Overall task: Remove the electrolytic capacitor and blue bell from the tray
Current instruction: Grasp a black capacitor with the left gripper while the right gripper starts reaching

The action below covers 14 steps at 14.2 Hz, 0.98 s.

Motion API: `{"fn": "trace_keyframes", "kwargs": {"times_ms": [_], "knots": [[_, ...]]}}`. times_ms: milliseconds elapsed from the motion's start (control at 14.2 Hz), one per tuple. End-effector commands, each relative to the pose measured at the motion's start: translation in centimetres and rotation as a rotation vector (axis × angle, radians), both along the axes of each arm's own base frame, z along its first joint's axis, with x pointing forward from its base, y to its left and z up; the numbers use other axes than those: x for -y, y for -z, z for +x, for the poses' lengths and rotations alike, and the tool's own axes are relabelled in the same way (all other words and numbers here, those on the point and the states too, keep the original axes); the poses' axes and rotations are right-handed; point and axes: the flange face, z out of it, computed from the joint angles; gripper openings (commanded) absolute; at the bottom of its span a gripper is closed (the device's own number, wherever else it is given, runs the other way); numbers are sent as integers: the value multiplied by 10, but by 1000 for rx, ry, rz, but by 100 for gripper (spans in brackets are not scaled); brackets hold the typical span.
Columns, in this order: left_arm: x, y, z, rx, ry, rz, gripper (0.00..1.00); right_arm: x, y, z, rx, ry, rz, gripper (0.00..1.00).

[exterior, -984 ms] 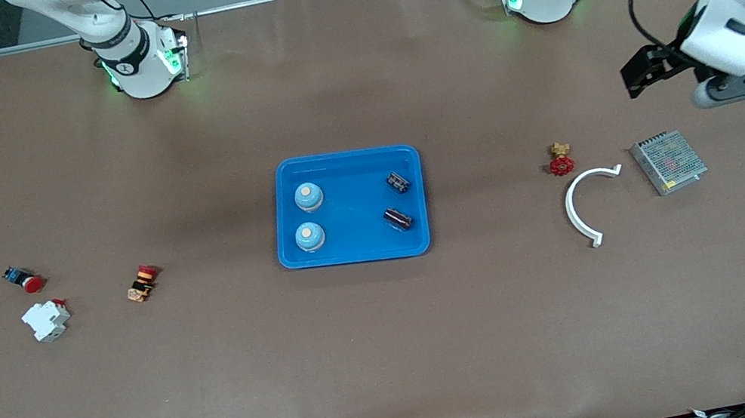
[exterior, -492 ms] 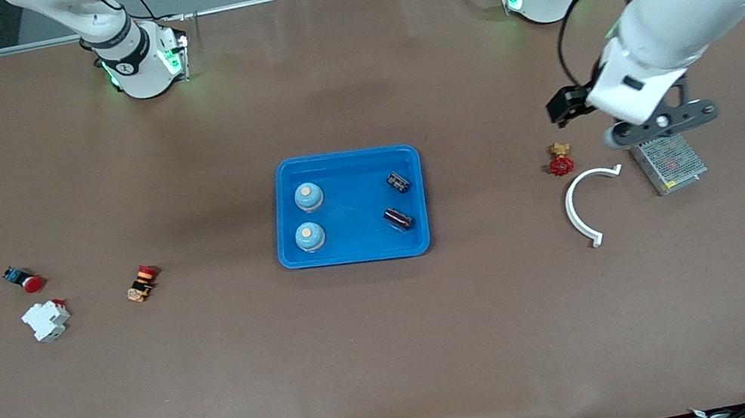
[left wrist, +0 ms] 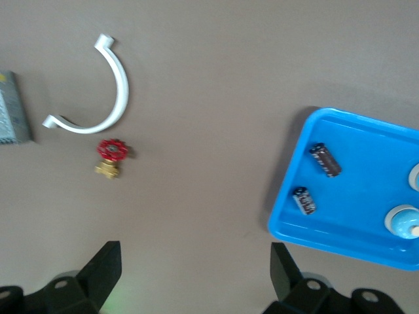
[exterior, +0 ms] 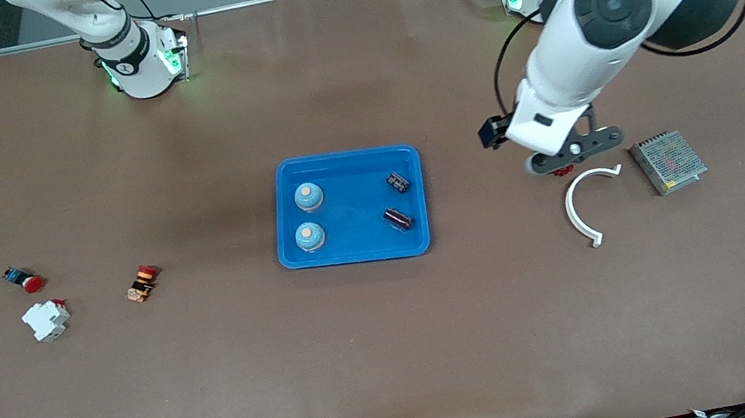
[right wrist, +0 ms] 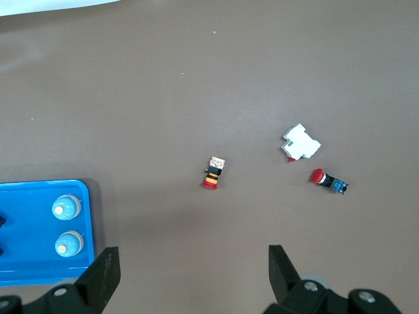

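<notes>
- Tray is sitting mid-table, holding two blue bells and two electrolytic capacitors; nothing is removed yet
- Left gripper is hanging empty, fingers apart, over a red valve beside the tray
- Right gripper is waiting, fingers apart, empty

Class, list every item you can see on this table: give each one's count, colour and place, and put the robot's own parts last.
tray: 1, bright blue, mid-table.
blue bells: 2, in the tray, toward the right arm's end.
electrolytic capacitors: 2, dark, in the tray, toward the left arm's end.
valve: 1, brass with red handwheel, under the left gripper.
curved clip: 1, white, beside the valve.
power supply: 1, grey mesh, toward the left arm's end.
push button: 1, red and blue, toward the right arm's end.
breaker: 1, white, beside the push button.
small switch: 1, orange, black and red.
left gripper: open, over the valve.
right gripper: open, waiting.
</notes>
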Motion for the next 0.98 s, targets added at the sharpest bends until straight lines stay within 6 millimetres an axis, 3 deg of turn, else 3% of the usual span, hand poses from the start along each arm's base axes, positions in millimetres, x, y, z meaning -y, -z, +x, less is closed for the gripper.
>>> {"fn": "trace_keyframes", "kwargs": {"times_ms": [0,562,773,914], "knots": [[36,31,-3,-5,-57,-9,100,-3,-3,-3,9,4,16,100],[156,161,-41,56,-241,74,100,2,6,0,-15,-38,-53,100],[181,200,-61,65,-277,121,100,-20,39,3,-45,97,7,100],[194,227,-72,48,-308,121,100,-60,57,4,-60,128,27,100]]}}
